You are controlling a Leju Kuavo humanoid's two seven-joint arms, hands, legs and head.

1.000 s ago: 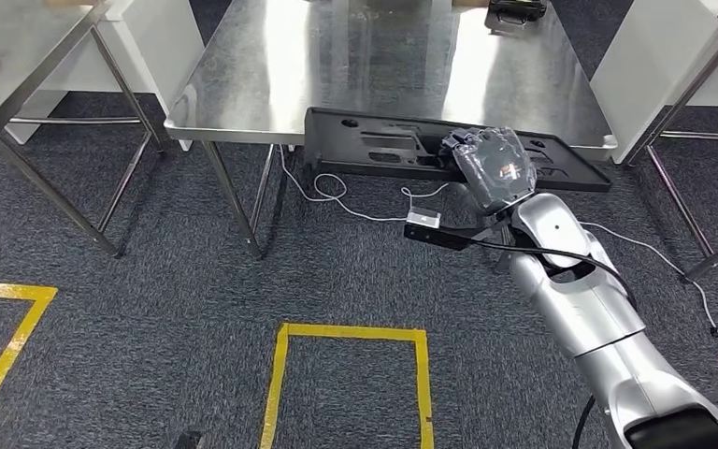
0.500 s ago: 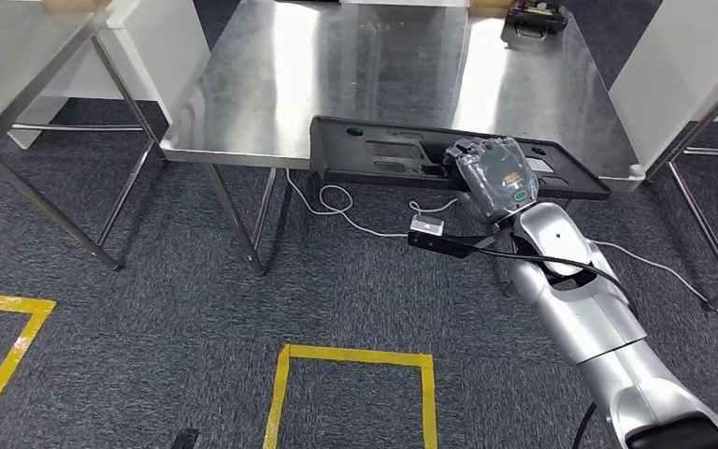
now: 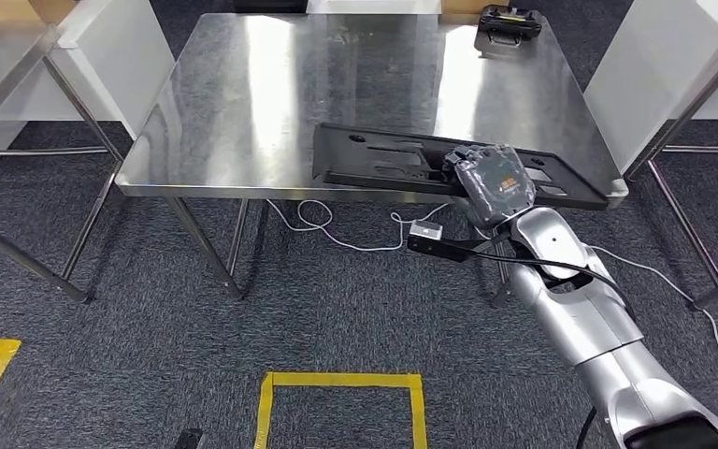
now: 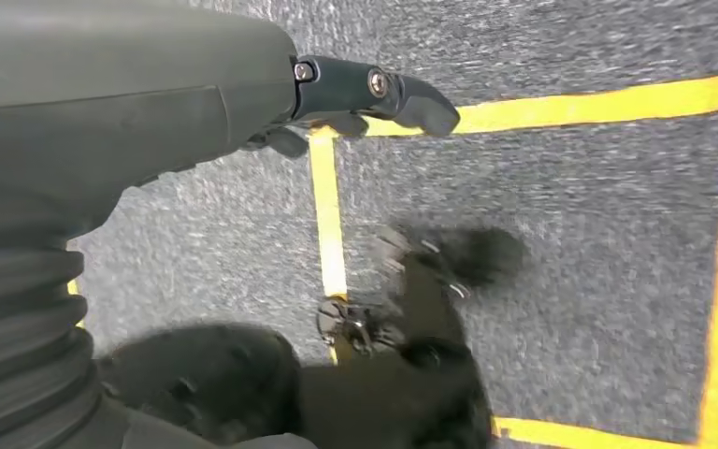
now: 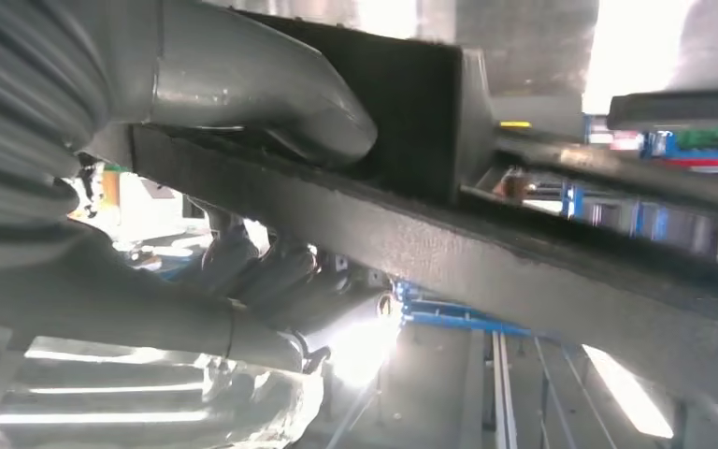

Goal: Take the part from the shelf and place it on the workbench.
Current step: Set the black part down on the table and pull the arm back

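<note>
One long black part (image 3: 402, 164) is held in the air over the near edge of the steel workbench (image 3: 271, 94), its right end just reaching the table's right corner, with the right hand (image 3: 494, 182) clamped on its near rim, thumb (image 5: 262, 89) above and fingers (image 5: 271, 271) beneath. Bare steel stretches beyond the part to a small black case (image 3: 508, 23) at the far edge. The left hand (image 4: 355, 103) hangs over grey carpet with yellow tape lines (image 4: 329, 215), its fingers apart and holding nothing.

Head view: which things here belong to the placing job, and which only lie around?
Belong to the job:
black part
right hand gripping it
steel workbench

Just lying about:
black case at the workbench's far corner
white cable on the floor
yellow floor tape
</note>
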